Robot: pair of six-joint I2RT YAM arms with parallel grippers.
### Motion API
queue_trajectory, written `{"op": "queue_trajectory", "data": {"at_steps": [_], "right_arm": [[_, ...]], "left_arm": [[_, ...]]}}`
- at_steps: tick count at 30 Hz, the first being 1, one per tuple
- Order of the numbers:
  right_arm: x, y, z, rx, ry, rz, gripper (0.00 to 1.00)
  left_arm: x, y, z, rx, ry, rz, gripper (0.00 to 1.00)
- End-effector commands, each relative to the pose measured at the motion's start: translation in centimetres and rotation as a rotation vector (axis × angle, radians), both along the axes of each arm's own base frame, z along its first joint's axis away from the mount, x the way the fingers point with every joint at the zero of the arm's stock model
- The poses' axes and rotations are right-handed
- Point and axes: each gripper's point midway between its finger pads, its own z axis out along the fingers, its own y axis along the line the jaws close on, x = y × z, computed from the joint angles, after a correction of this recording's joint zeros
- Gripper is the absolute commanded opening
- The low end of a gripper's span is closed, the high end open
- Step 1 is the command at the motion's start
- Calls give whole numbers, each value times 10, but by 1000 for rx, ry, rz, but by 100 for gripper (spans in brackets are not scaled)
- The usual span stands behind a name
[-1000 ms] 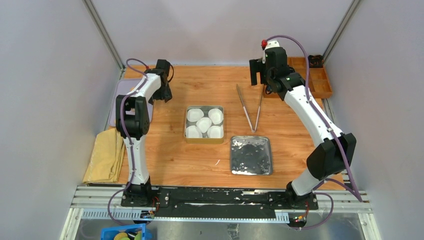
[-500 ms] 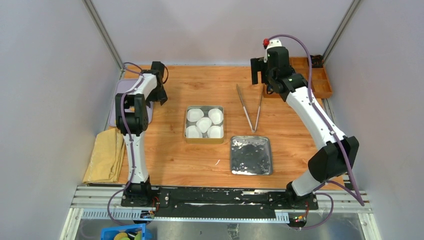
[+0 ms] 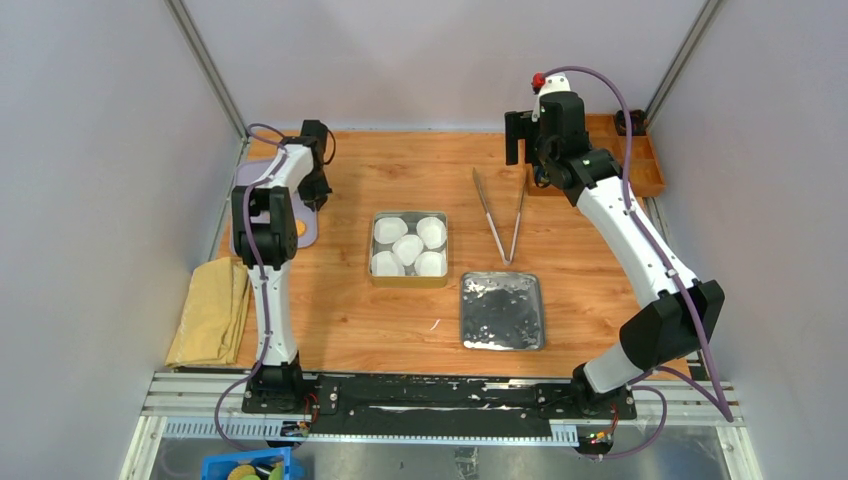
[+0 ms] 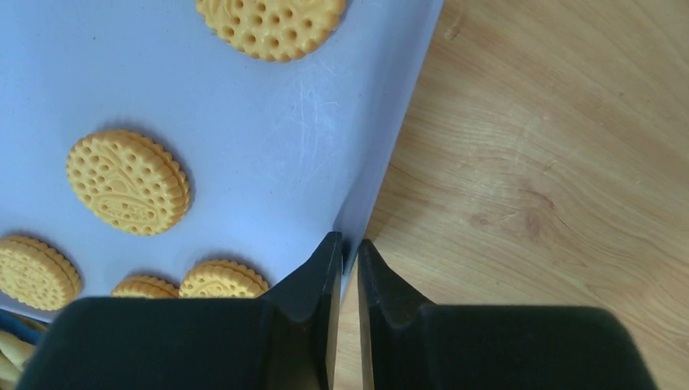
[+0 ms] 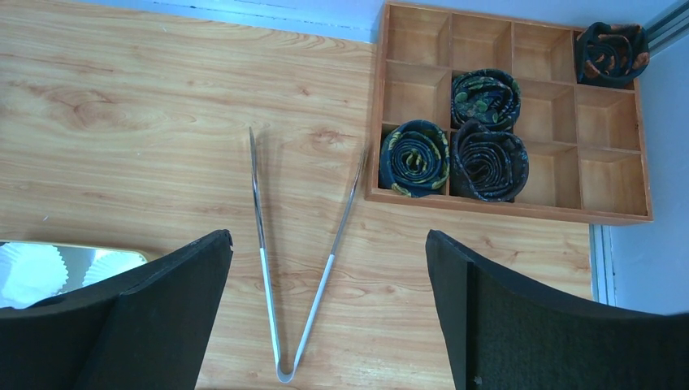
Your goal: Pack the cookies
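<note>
Pinching tray (image 4: 268, 122) edge beside embossed cookies (image 4: 128, 182): left fingers (image 4: 313, 284).

Cookies (image 4: 128, 182) on tray (image 4: 268, 138), left of tin (image 3: 409, 283); tongs (image 5: 262, 252) right.

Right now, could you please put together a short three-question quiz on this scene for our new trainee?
1. True or false: the right end effector is open and holds nothing.
2. How many white pleated paper cups sit in the square gold metal tin? A three, B five, C seven.
3. Fill the gap: the round yellow-orange patterned cookies lie on a lavender plastic ____, whose rim sits between the fingers of the left end effector.
Key: 1 true; 2 B; 3 tray.
</note>
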Motion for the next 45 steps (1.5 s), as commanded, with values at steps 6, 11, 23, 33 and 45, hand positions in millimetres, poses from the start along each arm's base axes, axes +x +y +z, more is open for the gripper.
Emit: {"op": "queue_trajectory", "data": {"at_steps": [6, 11, 23, 33, 45], "right_arm": [[-2, 1, 0, 10, -5, -19, 95], [-1, -2, -4, -3, 1, -36, 95], [-5, -2, -24, -8, 57, -35, 94], [-3, 6, -38, 10, 97, -13, 92], [-9, 21, -78, 29, 223, 43, 88]], "left_arm": [[13, -62, 0, -98, -9, -146, 5], [23, -119, 9, -132, -37, -264, 4], [25, -202, 3, -178, -52, -477, 3], [-24, -240, -10, -158, 45, -647, 1], [-54, -210, -37, -24, 152, -625, 0]]}}
